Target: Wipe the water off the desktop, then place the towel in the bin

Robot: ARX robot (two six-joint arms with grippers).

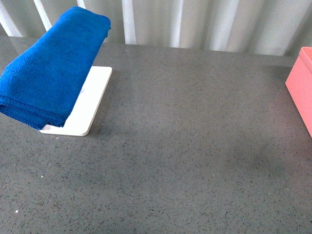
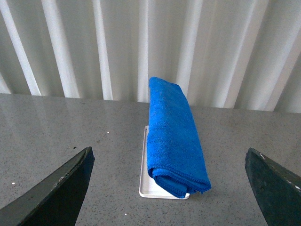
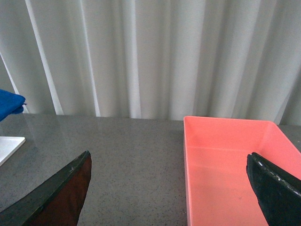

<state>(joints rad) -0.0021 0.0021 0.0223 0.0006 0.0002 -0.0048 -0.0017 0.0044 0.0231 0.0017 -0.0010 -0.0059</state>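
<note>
A pale grey-white curtain (image 1: 195, 24) hangs in long vertical folds across the whole back of the scene, down to the far edge of the table (image 1: 195, 156). The table is a broad, dark grey, speckled stone-look surface with a slight sheen. Soft, even light falls across it, brightest on some curtain folds.
</note>
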